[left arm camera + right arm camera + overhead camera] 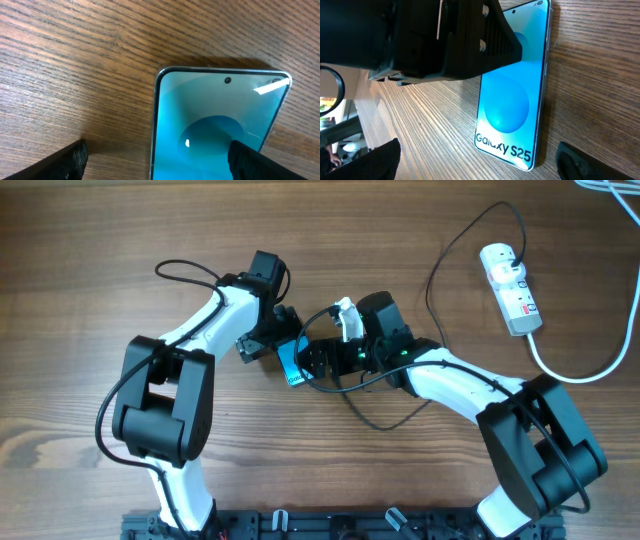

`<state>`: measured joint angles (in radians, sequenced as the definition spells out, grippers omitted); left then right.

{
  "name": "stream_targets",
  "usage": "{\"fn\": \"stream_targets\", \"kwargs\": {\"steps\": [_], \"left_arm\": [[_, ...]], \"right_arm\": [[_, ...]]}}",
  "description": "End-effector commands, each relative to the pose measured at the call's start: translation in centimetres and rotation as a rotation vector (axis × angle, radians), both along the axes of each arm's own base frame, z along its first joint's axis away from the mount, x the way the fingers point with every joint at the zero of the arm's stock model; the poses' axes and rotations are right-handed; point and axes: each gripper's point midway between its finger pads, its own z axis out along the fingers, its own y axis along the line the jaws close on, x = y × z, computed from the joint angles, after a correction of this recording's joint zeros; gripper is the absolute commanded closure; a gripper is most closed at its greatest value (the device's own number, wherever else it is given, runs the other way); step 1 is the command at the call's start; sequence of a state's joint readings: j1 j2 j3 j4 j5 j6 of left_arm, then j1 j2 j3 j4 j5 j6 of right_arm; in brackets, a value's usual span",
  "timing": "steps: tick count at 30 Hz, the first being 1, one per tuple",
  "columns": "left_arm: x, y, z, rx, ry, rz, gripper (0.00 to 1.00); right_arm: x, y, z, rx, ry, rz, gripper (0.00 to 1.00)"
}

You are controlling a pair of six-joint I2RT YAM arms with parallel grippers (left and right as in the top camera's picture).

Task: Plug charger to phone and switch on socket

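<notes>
Over the phone (512,100), the left gripper (165,160) and right gripper (480,160) hang spread, empty and crowded together; closing here risks collision or skewing the phone.

Phone (291,366) flat on the table (80,240) near mid-table, left gripper (262,340) over its far-left end, right gripper (322,360) just to its right, socket (511,300) well apart at far right, charger (432,280) looping left of the socket.

The turquoise-faced phone (291,364) lay flat, screen up and unplugged, well left of the white socket (510,288). The thin black charger (432,285) looped from the socket's left side.
</notes>
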<state>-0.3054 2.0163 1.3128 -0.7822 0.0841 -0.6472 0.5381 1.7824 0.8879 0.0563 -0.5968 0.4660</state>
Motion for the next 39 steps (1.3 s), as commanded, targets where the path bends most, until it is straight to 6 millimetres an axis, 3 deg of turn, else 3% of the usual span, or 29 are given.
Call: {"fn": "stream_targets", "kwargs": {"steps": [1,21,24,27,32,35,39], "left_arm": [[-4.0,-0.8,-5.6,-0.071,0.178,-0.038,0.09],[-4.3,-3.1,-5.7,-0.058,0.152,-0.083,0.07],[-4.5,-3.1,-5.7,-0.057,0.159,-0.082,0.08],[-4.7,-3.0,-5.7,-0.052,0.170,-0.079,0.07],[-4.8,-2.9,-5.7,-0.051,0.174,-0.074,0.07],[-4.7,-3.0,-5.7,-0.053,0.167,-0.074,0.07],[-4.3,-3.2,-5.7,-0.058,0.155,-0.060,0.06]], "right_arm": [[0.2,-0.2,-0.4,-0.015,-0.016,0.003,0.00],[0.2,-0.4,-0.7,-0.027,0.012,-0.023,0.00],[0.5,-1.3,-1.6,-0.065,0.076,-0.113,0.00],[-0.5,-2.4,-2.6,-0.092,0.202,-0.174,0.00],[-1.2,-6.1,-3.3,-0.070,0.409,-0.241,0.00],[-2.2,-7.8,-3.2,-0.051,0.475,-0.206,0.00],[-4.4,-8.4,-3.8,-0.100,0.511,-0.138,0.00]]}}
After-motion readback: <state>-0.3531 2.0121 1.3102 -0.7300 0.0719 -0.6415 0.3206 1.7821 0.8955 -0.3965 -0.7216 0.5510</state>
